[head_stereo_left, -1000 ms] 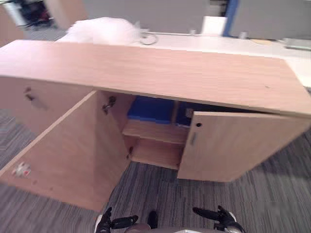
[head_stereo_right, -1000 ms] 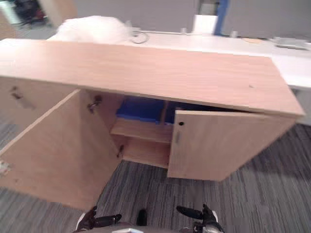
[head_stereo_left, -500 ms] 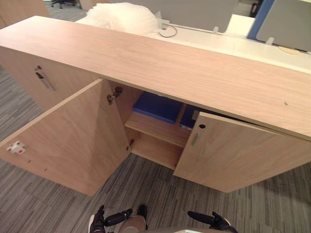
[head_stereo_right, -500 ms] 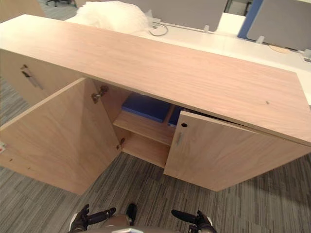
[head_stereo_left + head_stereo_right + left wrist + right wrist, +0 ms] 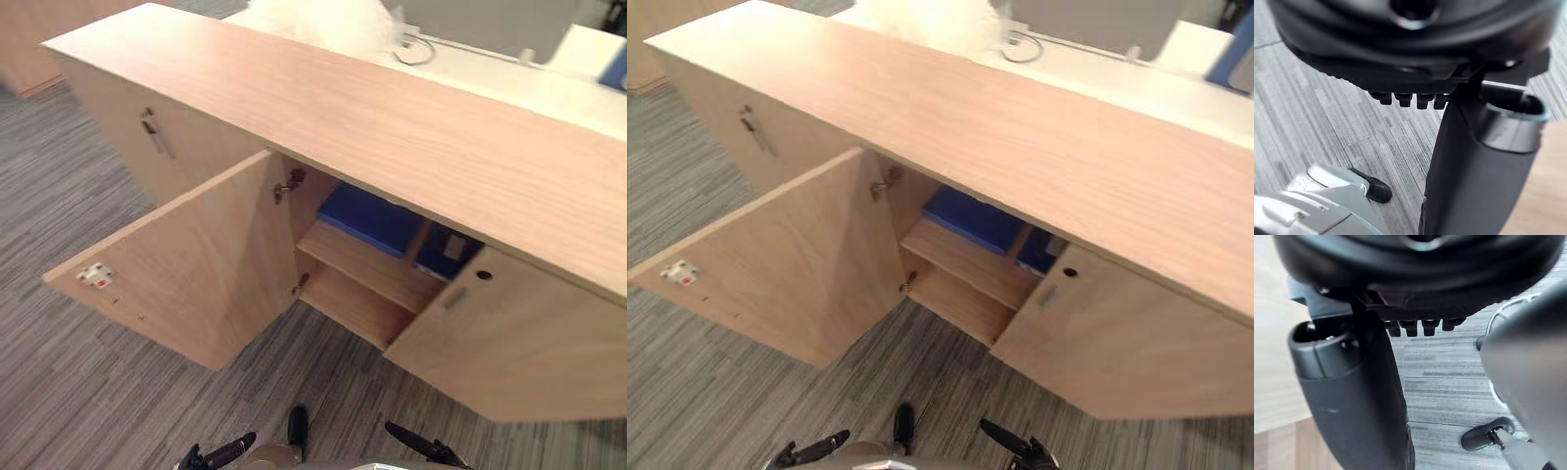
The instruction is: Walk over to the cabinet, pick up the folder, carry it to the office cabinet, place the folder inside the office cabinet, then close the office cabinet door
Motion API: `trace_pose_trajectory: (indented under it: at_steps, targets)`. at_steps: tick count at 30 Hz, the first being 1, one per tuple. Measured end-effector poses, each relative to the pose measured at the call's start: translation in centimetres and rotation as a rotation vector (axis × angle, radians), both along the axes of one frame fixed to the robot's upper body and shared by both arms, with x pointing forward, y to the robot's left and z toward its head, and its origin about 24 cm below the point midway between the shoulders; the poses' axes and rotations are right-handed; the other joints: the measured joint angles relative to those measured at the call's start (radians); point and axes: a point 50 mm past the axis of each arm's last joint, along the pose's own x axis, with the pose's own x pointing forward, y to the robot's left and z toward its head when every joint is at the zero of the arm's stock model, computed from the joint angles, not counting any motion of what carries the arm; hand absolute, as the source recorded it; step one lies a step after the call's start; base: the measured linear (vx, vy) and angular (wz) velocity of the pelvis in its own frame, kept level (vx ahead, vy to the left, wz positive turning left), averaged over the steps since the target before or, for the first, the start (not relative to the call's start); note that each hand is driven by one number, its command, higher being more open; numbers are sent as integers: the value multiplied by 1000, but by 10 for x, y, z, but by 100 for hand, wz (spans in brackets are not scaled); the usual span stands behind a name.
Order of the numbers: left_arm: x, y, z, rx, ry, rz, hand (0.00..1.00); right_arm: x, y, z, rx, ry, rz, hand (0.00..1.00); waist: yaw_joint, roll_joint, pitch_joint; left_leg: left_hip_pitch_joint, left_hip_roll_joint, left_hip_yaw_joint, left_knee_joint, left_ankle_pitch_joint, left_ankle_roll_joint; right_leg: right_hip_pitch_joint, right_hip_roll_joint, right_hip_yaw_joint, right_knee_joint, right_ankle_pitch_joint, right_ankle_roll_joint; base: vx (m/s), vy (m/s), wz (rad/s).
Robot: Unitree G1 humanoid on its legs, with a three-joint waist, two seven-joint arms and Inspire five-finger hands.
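A light wooden office cabinet (image 5: 392, 127) stands before me with its left door (image 5: 196, 264) swung wide and its right door (image 5: 519, 352) partly ajar. On the upper shelf (image 5: 377, 274) inside lies a flat blue folder (image 5: 367, 217), with a darker blue folder (image 5: 446, 252) standing beside it. My left hand (image 5: 220, 455) and right hand (image 5: 421, 450) hang low over the carpet, well short of the cabinet. Both are empty with straight fingers, as the left hand (image 5: 1410, 99) and right hand (image 5: 1420, 325) also show from the wrists.
A closed cabinet door with a metal handle (image 5: 152, 132) is left of the open one. A white heap of wrapping (image 5: 323, 20) and a cable (image 5: 416, 49) lie on the white desk (image 5: 509, 78) behind. Grey striped carpet (image 5: 78, 392) spreads in front.
The camera has swung, so the cabinet now sits further right and nearer. Both hands stay low and empty. The doors and folders have not moved.
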Motion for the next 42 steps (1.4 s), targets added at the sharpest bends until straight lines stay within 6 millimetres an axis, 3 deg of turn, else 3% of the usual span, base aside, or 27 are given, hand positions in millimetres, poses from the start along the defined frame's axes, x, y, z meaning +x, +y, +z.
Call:
trace_pose_trajectory:
  at_steps: [6, 12, 17, 20, 24, 26, 32, 38, 42]
  targets:
    - [-16, -5, -3, -83, -25, 215, 100, 8, 3, 1, 19, -22, 34, 100, -1, 7, -17, 25, 18, 1, -1, -17, -26, 13, 12, 24, 16, 16, -9, 31, -20, -2]
    - [-32, -13, -8, -147, -28, 444, 100, -11, -5, -2, 14, 32, 25, 100, -2, 28, -39, 22, 28, 19, -2, -30, -36, 19, 21, 24, -11, 16, -8, -17, -16, -9]
    - [-39, 1, -4, -120, -56, 574, 100, -20, -10, -3, 17, 52, -2, 100, -4, 24, -43, 20, 40, 35, -2, -31, -37, 17, 28, 28, -18, 17, -7, -14, -8, -7]
    - [-29, 16, 3, -66, -118, 571, 100, -24, -12, -4, 21, 59, -34, 100, -4, 26, -48, 20, 41, 36, -2, -32, -38, 17, 29, 31, -20, 17, -7, 2, 1, -1]
    - [-5, 50, 21, 41, -222, 538, 100, -25, -9, -4, 27, 58, -34, 100, -4, 25, -55, 21, 42, 40, -2, -37, -39, 16, 29, 43, -20, 17, -7, 14, 7, -3]
    - [16, 75, 37, 116, -292, 491, 100, -24, -9, -4, 30, 55, -30, 100, -3, 24, -56, 23, 42, 43, -2, -41, -40, 15, 28, 50, -20, 17, -7, 33, 13, -5]
    - [54, 118, 74, 279, -399, 381, 100, -21, -8, -3, 25, 47, 18, 100, 0, 24, -60, 36, 42, 49, -1, -49, -44, 16, 26, 71, -17, 17, -7, 46, 7, -5]
    - [76, 134, 94, 464, -319, 153, 100, -21, -7, -3, 25, 48, 64, 100, 3, 26, -74, 61, 49, 62, 0, -53, -42, 29, 30, 89, -10, 18, -7, 74, -18, -6]
    - [82, 149, 103, 508, -285, 115, 100, -21, -8, -3, 27, 45, 72, 100, 5, 35, -79, 69, 64, 73, 2, -54, -42, 30, 43, 107, -9, 21, -6, 44, -51, -10]
